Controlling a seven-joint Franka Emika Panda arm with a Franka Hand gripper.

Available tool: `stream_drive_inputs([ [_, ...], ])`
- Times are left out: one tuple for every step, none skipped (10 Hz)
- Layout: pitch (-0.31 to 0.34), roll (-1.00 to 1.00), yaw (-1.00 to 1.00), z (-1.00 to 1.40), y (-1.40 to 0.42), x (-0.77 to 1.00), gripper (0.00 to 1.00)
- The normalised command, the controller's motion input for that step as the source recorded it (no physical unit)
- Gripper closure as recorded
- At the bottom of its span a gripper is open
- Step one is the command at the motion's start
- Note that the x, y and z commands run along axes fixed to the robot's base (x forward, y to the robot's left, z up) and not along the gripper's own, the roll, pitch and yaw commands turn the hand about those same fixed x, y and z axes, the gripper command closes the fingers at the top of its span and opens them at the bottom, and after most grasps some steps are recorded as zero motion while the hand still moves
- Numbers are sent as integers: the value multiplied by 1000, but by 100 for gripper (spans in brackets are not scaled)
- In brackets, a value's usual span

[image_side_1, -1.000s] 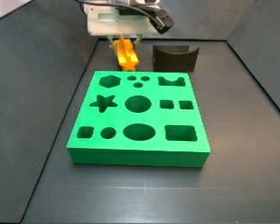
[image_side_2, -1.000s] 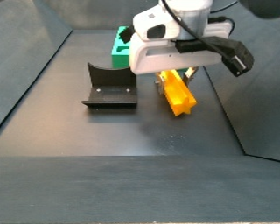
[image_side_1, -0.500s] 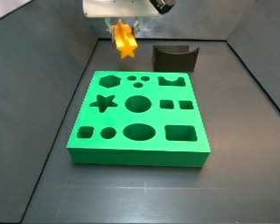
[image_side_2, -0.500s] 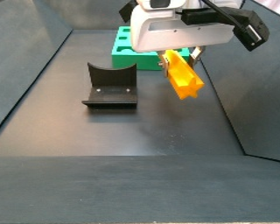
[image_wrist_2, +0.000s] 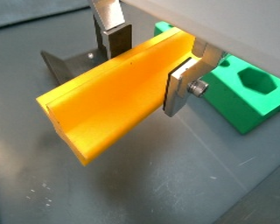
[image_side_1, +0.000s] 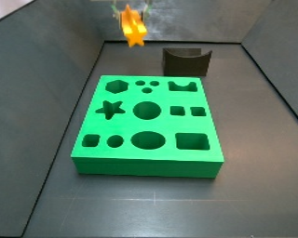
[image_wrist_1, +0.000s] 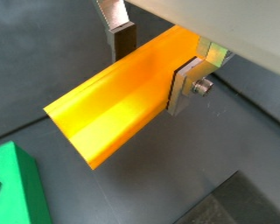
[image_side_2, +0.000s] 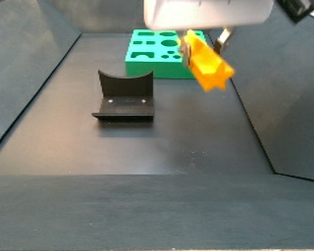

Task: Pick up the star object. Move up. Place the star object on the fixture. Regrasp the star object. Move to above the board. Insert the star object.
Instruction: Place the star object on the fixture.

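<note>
One star object: the orange-yellow star object [image_wrist_1: 129,92] fills both wrist views [image_wrist_2: 122,92], clamped across its width near its middle, its long body jutting out past the plates.
Jaws: closed on the star object; one silver finger [image_wrist_1: 189,86] with a bolt presses one side and another finger [image_wrist_2: 111,33] the opposite side in both wrist views. The gripper [image_wrist_2: 146,55] hangs in the air above the floor.
Change: since a second ago the gripper has risen. Its white body, then fully in sight, is now out of frame in a side view and only its lower edge shows in a side view [image_side_2: 206,12]. The star object [image_side_2: 208,61] has gone up with it, from close to the floor to well clear of it [image_side_1: 131,25].
One fixture: the dark fixture [image_side_2: 123,97] stands on the floor, unmoved, apart from the star object and below it [image_side_1: 186,61].
One board: the green board [image_side_1: 148,126] lies flat on the floor, unmoved, its star cutout [image_side_1: 109,110] open. In a side view it sits behind the fixture [image_side_2: 159,50].
</note>
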Motion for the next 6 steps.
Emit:
stream_drive_inputs([
  [24, -72, 23, 896, -14, -11, 100],
  [28, -82, 23, 739, -12, -5, 100],
  [36, -91, 22, 583, -9, -1, 100],
  [45, -99, 17, 425, -7, 4, 100],
  [255, 38, -720, -68, -140, 1000, 100],
  [273, 31, -698, -111, -139, 1000, 100],
])
